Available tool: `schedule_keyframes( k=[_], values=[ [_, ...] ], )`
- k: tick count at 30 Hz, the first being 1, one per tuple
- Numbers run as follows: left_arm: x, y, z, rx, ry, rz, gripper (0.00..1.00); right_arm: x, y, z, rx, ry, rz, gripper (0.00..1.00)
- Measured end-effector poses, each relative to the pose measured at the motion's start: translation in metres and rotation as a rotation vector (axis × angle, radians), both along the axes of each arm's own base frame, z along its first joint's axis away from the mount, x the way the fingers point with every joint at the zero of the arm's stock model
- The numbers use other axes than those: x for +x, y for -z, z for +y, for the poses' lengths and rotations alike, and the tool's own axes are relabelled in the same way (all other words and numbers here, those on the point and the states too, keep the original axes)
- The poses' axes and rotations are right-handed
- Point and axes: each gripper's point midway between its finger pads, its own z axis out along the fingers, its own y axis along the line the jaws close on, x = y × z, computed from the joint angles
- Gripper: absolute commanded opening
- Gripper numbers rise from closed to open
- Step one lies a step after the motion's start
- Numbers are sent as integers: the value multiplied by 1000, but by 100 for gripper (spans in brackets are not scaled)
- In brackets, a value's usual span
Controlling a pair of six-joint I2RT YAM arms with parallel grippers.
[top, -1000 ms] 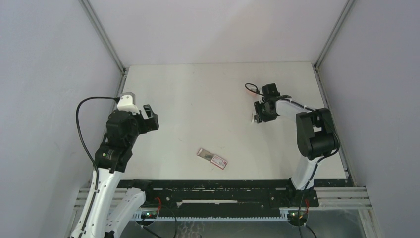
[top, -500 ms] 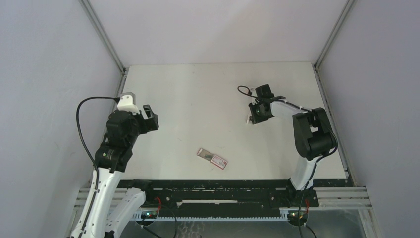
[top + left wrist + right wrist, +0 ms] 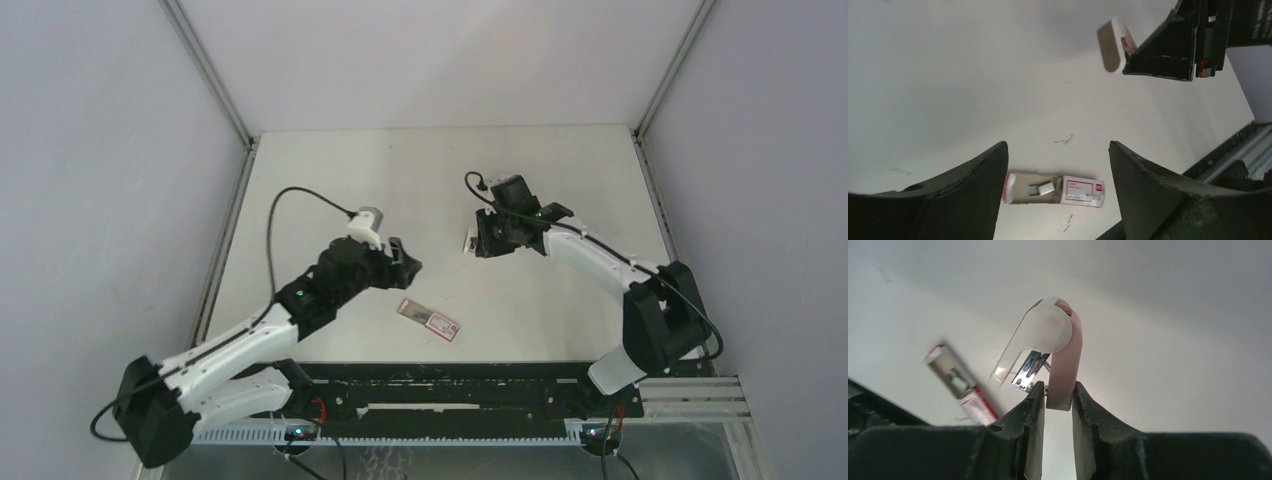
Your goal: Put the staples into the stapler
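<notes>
Staples box point(image 3: 1055, 189): flat by tabletop point(image 3: 330, 180) near edge, about mid-width, sleeve slid open (strip exposed for picking).
Left gripper point(image 3: 1058, 150): above box, jaws wide, empty.
Stapler point(image 3: 1048, 330): hinged open, pinched in right gripper point(image 3: 1058, 392), presumably presenting magazine.

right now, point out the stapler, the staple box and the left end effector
stapler point(image 3: 1050, 330): right wrist view, rounded end
staple box point(image 3: 1075, 192): left wrist view, white sleeve
left end effector point(image 3: 1057, 147): left wrist view, between fingertips
</notes>
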Motion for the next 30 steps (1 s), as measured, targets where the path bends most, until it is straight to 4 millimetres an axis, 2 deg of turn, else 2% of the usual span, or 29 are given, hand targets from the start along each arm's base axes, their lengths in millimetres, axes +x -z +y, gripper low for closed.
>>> schedule_keyframes(
  k=[4,8,16,20,25,30],
  values=[
    [-5,19,-52,-14,128,18,78,-22,-26,21,79,-11,-17,5],
    [-8,30,-80,-24,208,31,79,-40,-32,32,104,-20,9,5],
    [2,24,-109,-40,267,28,76,-57,-29,36,87,-13,46,6],
    [9,24,-118,-27,280,29,57,-62,-28,35,73,-14,51,6],
    [12,32,-123,8,293,45,43,-64,-27,35,57,-15,54,6],
    [9,41,-124,36,305,63,40,-65,-25,31,42,-8,58,6]
  ],
)
